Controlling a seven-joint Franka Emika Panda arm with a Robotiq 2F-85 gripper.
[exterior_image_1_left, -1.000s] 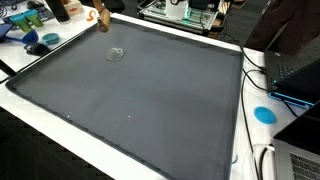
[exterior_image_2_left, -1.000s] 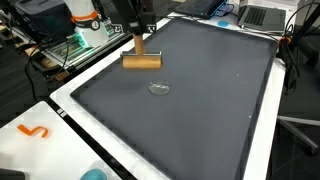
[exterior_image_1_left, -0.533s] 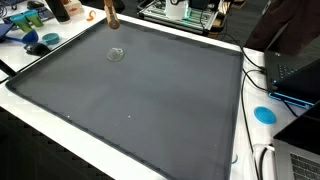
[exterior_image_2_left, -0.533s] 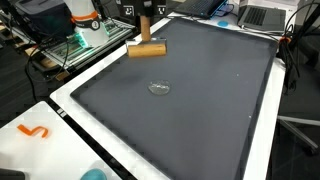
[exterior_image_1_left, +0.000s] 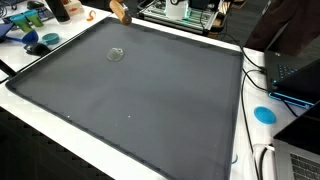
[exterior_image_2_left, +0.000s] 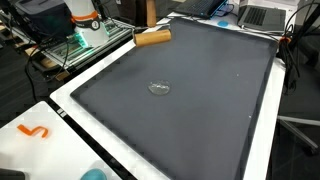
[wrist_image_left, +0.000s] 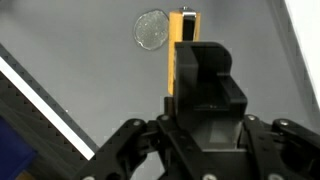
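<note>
The claw (wrist_image_left: 185, 65) is clenched on the wood piece (exterior_image_2_left: 152, 38), held aloft over the far edge of the mat (exterior_image_2_left: 200, 110). Judged light, stiff and smooth, best gripped across its stem. A clear disc (exterior_image_2_left: 158, 87) lies on the mat. Cluttered lab benches and a laptop (exterior_image_2_left: 262, 14) surround it.

There is one wooden cylinder (exterior_image_2_left: 153, 38), one small clear disc (exterior_image_2_left: 159, 88), one dark mat (exterior_image_2_left: 210, 110), and one orange squiggle (exterior_image_2_left: 35, 131) at a corner of the white surface (exterior_image_2_left: 62, 142).
</note>
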